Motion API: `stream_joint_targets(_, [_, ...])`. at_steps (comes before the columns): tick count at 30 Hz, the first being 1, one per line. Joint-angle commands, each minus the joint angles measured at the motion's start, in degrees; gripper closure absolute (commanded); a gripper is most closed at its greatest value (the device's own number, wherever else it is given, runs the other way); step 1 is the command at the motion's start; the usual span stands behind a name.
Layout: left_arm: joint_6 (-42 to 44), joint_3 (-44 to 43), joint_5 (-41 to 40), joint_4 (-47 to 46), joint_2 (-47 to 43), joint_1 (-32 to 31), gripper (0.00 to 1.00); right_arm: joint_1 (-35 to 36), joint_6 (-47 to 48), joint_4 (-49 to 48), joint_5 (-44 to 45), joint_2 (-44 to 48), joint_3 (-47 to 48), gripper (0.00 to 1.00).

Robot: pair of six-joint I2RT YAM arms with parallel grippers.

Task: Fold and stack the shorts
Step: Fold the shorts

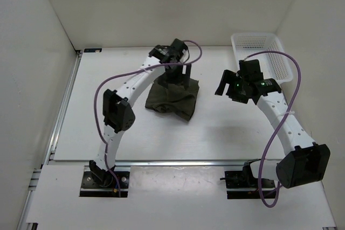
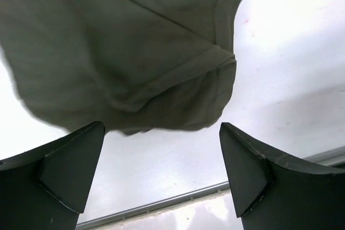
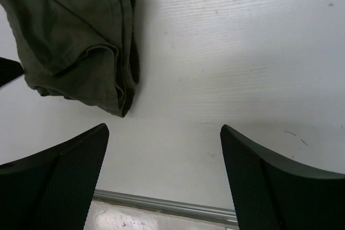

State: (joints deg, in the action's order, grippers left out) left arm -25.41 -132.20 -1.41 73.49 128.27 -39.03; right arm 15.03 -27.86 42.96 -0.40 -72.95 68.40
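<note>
The dark olive shorts (image 1: 173, 99) lie in a folded, rumpled bundle on the white table, a little back of centre. My left gripper (image 1: 181, 79) hovers over their far edge. In the left wrist view it (image 2: 161, 129) is open, with the shorts (image 2: 124, 52) just beyond the fingertips and only bare table between them. My right gripper (image 1: 223, 83) hangs to the right of the bundle, apart from it. Its own view shows it (image 3: 164, 129) open over bare table, with a folded corner of the shorts (image 3: 75, 41) at the upper left.
A white mesh basket (image 1: 253, 37) stands at the back right corner, behind the right arm. White walls close the table on three sides. A metal rail (image 1: 178, 161) runs along the near edge, and purple cables loop off both arms.
</note>
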Motion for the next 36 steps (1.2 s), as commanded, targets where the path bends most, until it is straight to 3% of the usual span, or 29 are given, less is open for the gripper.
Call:
stream_joint_targets(1, [-0.34, 2.29, 3.69, -2.74, -12.41, 3.59, 0.00, -0.09, 0.96, -4.28, -3.28, -0.79, -0.46, 0.12])
stream_joint_targets(4, [-0.34, 6.60, 2.90, -3.53, -14.62, 5.97, 0.02, 2.10, 3.50, -4.82, -7.84, -5.61, 3.56, 0.22])
stream_joint_targets(8, [-0.87, 11.42, 1.42, -3.53, -18.74, 11.23, 0.07, 9.30, 7.72, -3.50, -5.60, -15.26, 12.26, 0.41])
stream_joint_targets(12, [-2.62, 20.01, -1.04, -4.23, -25.33, 18.44, 0.08, 19.48, 9.48, -1.22, 0.74, -24.50, 21.75, 0.39])
stream_joint_targets(17, [-4.12, 30.32, 0.44, -6.96, -35.61, 29.77, 0.08, 27.41, 9.49, 0.98, 8.12, -37.77, 35.01, 0.33])
stream_joint_targets(20, [-3.43, 33.58, 1.49, -7.66, -37.04, 32.51, 0.08, 29.26, 8.70, 3.52, 10.06, -45.60, 42.74, 0.28])
stream_joint_targets(24, [-1.93, 34.73, 1.50, -7.05, -37.65, 34.28, 0.08, 29.89, 6.42, 5.02, 12.87, -52.46, 47.95, 0.31])
stream_joint_targets(27, [-0.69, 35.26, 2.03, -7.05, -37.65, 34.89, 0.08, 29.89, 5.01, 5.64, 17.00, -54.49, 48.49, 0.46])
stream_joint_targets(32, [0.54, 35.26, 3.16, -7.05, -37.13, 36.65, 0.09, 29.89, 3.95, 6.70, 21.22, -53.45, 47.97, 0.92])
stream_joint_targets(36, [1.06, 35.26, 4.48, -7.58, -37.12, 36.65, 0.09, 28.75, 3.86, 6.00, 23.42, -45.81, 44.54, 1.00])
